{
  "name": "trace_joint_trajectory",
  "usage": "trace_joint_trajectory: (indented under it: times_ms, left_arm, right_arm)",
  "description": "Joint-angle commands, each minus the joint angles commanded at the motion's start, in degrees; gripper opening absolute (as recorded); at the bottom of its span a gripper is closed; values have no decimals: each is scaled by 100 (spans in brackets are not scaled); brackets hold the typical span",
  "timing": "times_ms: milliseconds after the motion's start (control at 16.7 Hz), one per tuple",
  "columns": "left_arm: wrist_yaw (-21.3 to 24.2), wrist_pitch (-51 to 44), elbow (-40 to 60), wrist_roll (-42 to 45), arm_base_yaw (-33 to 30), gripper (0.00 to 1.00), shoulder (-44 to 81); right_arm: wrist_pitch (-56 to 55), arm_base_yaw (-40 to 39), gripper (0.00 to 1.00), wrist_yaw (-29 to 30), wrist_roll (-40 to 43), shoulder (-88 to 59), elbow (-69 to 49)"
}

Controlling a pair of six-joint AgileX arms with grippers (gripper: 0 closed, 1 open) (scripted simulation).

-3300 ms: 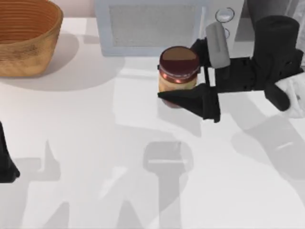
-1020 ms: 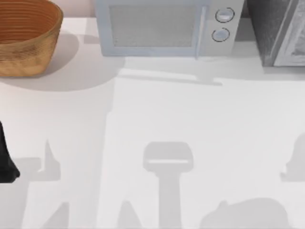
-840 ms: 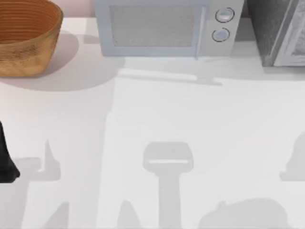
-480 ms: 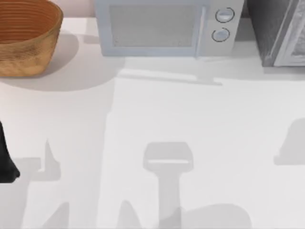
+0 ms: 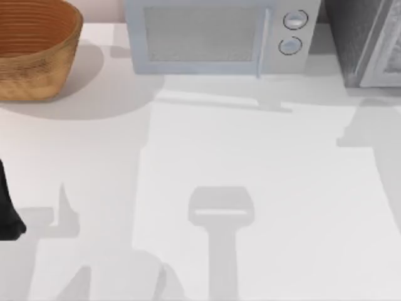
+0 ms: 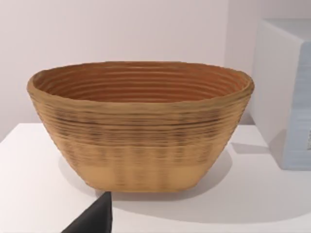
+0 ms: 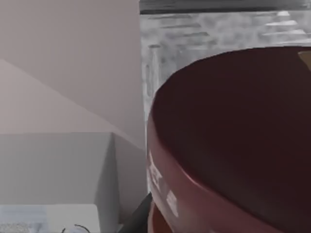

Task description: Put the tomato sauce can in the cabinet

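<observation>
The tomato sauce can (image 7: 233, 145) sits very close to the right wrist camera, its dark maroon top and red band looming large, and directly behind it stands the mottled grey face of the cabinet (image 7: 209, 34). A dark sliver beside the can's lower edge may be part of the right gripper, but whether its fingers clamp the can cannot be told.

From above, the cabinet (image 5: 363, 44) stands at the table's far right corner, dark grey with a light grey door panel, just right of the pale microwave (image 5: 219, 37) with its two round knobs. The white table (image 5: 250, 157) in front carries shadows, one of them lying just before the cabinet. The woven basket (image 5: 34, 50) sits at the far left corner.

The left arm (image 5: 7, 210) is parked at the table's left edge, a dark shape low on that side. Its wrist camera faces the basket (image 6: 141, 126) head-on, with the microwave's side (image 6: 286, 97) beyond it and a dark fingertip (image 6: 95, 218) at the near edge; the state of the left gripper cannot be told.
</observation>
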State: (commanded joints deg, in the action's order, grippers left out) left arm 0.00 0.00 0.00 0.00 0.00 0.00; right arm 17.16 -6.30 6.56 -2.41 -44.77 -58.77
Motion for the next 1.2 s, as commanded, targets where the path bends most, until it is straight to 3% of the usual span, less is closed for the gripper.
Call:
trace_joint_trajectory:
  times_ms: [300, 540, 1200]
  left_arm:
    - [0, 0, 0, 0, 0, 100, 0]
    - [0, 0, 0, 0, 0, 100, 0]
    - [0, 0, 0, 0, 0, 100, 0]
  right_arm:
    - [717, -242, 0, 301, 49, -1864, -2726]
    - [1096, -399, 0, 439, 109, -2869, -4243]
    - [1193, -423, 0, 422, 159, -3481, -5013]
